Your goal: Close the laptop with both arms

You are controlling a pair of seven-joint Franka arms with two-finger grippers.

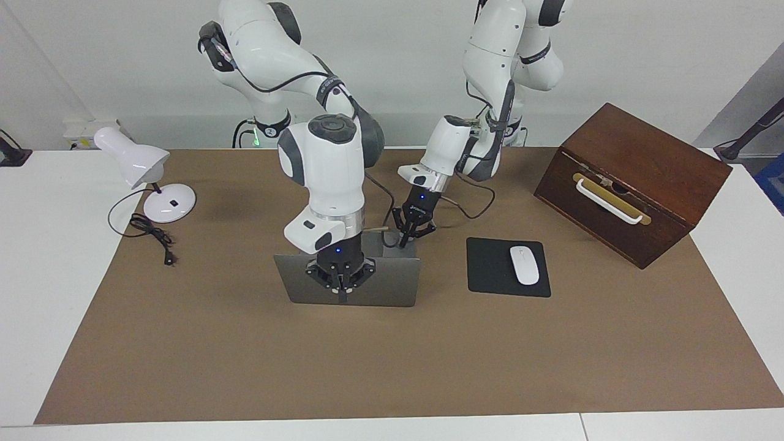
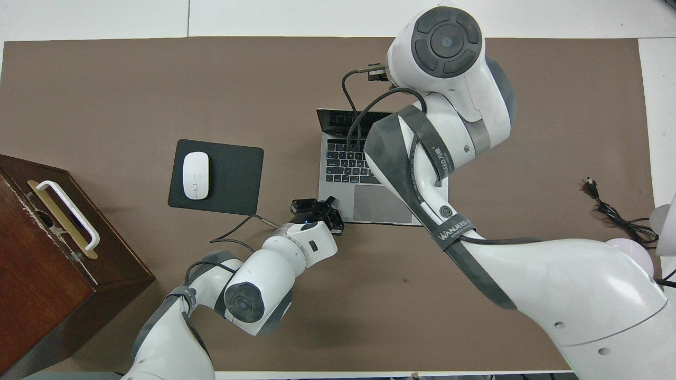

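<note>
Standing open in the middle of the brown mat [image 1: 245,367], the laptop [image 1: 392,282] had its lid up and its keys toward the robots. The right gripper [image 1: 341,293] was pinched shut behind the lid. The left gripper [image 1: 409,236], shut too and holding nothing, was down at the laptop's corner nearest the mouse pad [image 1: 490,269]. A hard push could slide the whole laptop, or the lid could slam, if that corner was not held still. The mat lay flat on a white table [image 1: 49,275]. A lamp [image 1: 141,168] and a wooden box [image 1: 637,165] stood well away from the laptop.
</note>
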